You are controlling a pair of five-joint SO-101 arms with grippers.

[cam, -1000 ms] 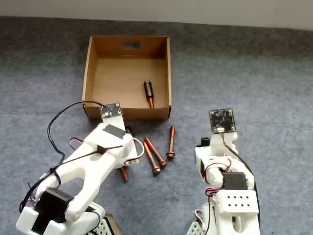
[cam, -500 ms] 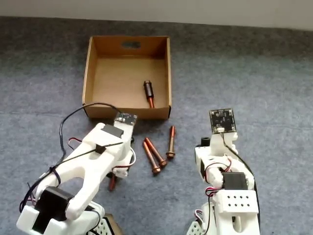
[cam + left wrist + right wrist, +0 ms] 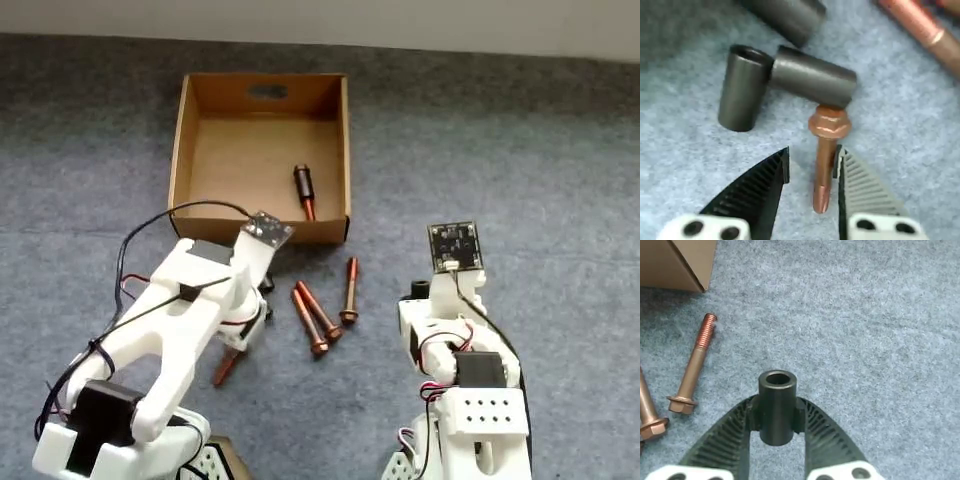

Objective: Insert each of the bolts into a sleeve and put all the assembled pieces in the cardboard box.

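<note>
The copper-coloured flanged bolt [image 3: 826,160] you are after lies on the grey carpet [image 3: 900,125]. Its head touches the end of a dark cylindrical metal sleeve [image 3: 812,80], and a second dark sleeve [image 3: 745,87] lies just beside that one.

Your left gripper [image 3: 812,150] is open and straddles the shank, one jaw against it and the other apart. Centre the jaws before you close; otherwise, I judge, the bolt rolls or its head shoves the sleeves about. Grip the plain shank squarely and leave the threaded end free to enter a bore.

Your right gripper [image 3: 776,401] is clamped on an upright dark sleeve [image 3: 777,415], open bore facing away from the wrist. Hold it steady and bring the bolt in along the bore's axis, since a tilted approach will likely jam at the rim.

The brown cardboard box [image 3: 180,150] holds one assembled piece [image 3: 303,190], near the wall on the right arm's side. Just outside its near wall, between the arms, lie a pair of loose copper bolts [image 3: 315,318] and a single loose copper bolt [image 3: 349,290].
</note>
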